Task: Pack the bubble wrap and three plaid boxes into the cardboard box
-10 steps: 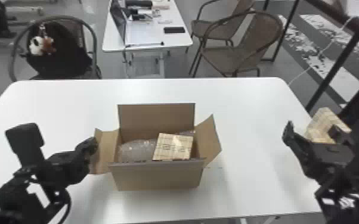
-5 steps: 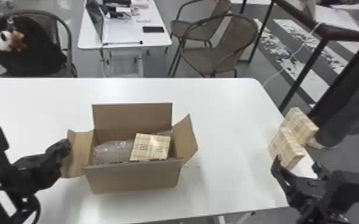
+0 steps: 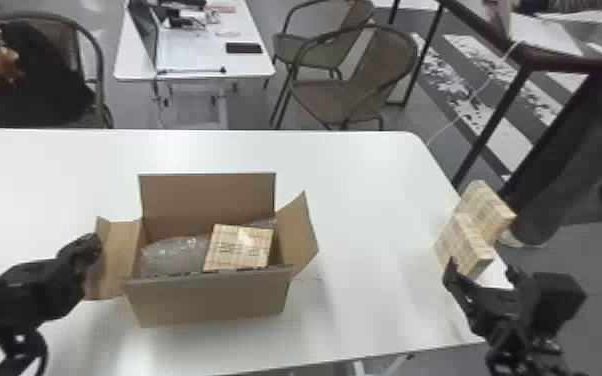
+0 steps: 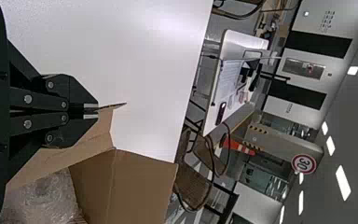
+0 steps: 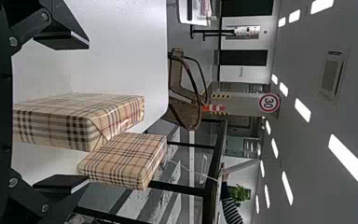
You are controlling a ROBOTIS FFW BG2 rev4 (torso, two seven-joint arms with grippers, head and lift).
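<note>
Since the earlier frames, the right gripper (image 3: 481, 270) has drawn back nearer the robot, its fingers parted. I find the left gripper (image 4: 91, 110) pinching the side flap (image 3: 116, 250) of the cardboard box (image 3: 210, 300); bubble wrap (image 3: 172, 256) and one plaid box (image 3: 240, 248) lie inside. Step in hand, I judge: fetching the nearer loose box (image 3: 459, 245); next, straddle it squarely, then close. Just beyond stands the farther loose box (image 3: 486, 212).
</note>
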